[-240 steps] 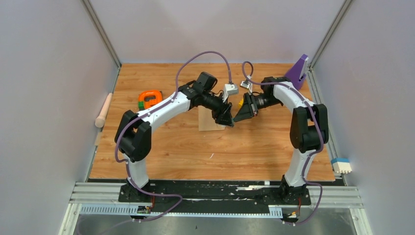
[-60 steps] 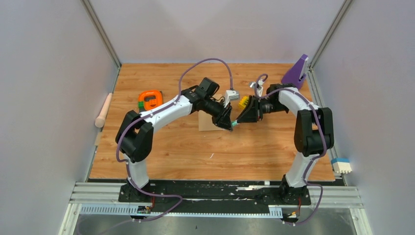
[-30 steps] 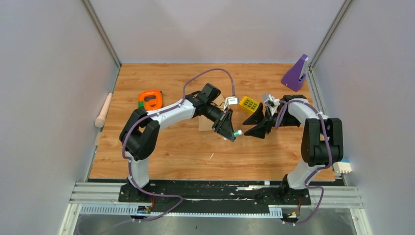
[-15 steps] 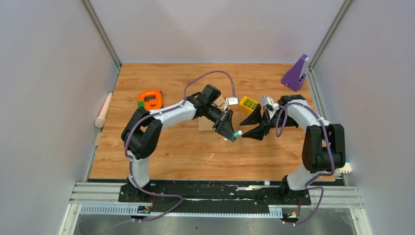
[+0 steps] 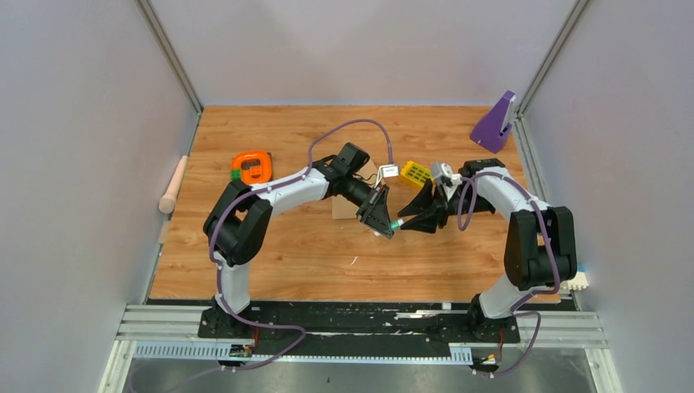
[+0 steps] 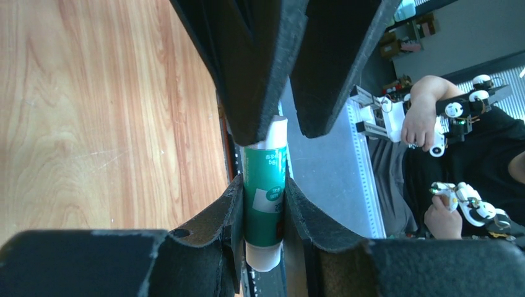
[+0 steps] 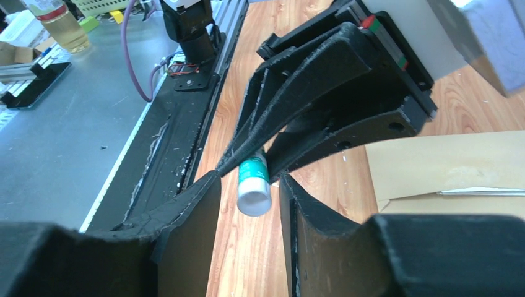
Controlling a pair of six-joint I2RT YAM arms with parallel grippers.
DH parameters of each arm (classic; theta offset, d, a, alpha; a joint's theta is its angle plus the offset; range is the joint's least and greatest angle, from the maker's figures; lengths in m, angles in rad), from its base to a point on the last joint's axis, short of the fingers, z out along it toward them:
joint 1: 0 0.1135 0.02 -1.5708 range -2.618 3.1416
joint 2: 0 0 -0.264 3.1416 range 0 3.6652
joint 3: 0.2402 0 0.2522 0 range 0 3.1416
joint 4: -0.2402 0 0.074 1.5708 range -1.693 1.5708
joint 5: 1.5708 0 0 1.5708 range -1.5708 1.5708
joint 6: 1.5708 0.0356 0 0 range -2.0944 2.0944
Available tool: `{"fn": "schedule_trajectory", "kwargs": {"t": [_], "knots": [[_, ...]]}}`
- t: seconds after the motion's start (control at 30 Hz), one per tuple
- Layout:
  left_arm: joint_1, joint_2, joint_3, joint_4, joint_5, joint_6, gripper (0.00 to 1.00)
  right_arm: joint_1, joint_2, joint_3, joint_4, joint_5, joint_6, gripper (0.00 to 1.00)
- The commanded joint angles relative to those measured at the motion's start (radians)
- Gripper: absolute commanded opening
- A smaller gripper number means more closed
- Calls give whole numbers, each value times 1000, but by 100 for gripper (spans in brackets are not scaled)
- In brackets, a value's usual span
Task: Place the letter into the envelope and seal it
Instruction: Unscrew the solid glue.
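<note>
Wooden tabletop (image 5: pixel 311 254), both arms reaching in to meet around its middle. The tan envelope (image 5: pixel 342 210) lies flat near the centre, a bit toward the far edge, partly under the left arm. A thin pale sliver (image 7: pixel 477 191) shows along its flap line, and I can't tell if that's the letter. Purple wedge (image 5: pixel 495 123) in the far right corner, orange tape measure (image 5: pixel 251 166) toward the left edge, small yellow block (image 5: pixel 416 173) by the right arm. Left hand (image 6: pixel 263 185) is clamped on a green glue stick (image 6: pixel 265 207), white end poking out. Right hand (image 7: pixel 249 179) sits partly open, fingers either side of that end with slim gaps, not gripping
</note>
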Motion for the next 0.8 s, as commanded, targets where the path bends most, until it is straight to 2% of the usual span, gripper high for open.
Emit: {"fn": "schedule_trajectory", "kwargs": {"t": [0.0,0.1,0.27,0.53,0.77], "knots": [[0,-7,39,-17,-8,33,0,37,-8,13,4,-78,24,39],[4,-14,40,-19,-14,36,0,42,7,25,2,-67,46,36],[12,-23,34,-14,-7,37,0,42,21,34,3,-66,77,41],[22,-37,23,7,-1,22,0,38,26,41,2,-64,100,43],[29,-42,16,25,5,10,0,30,41,43,2,-51,98,36]]}}
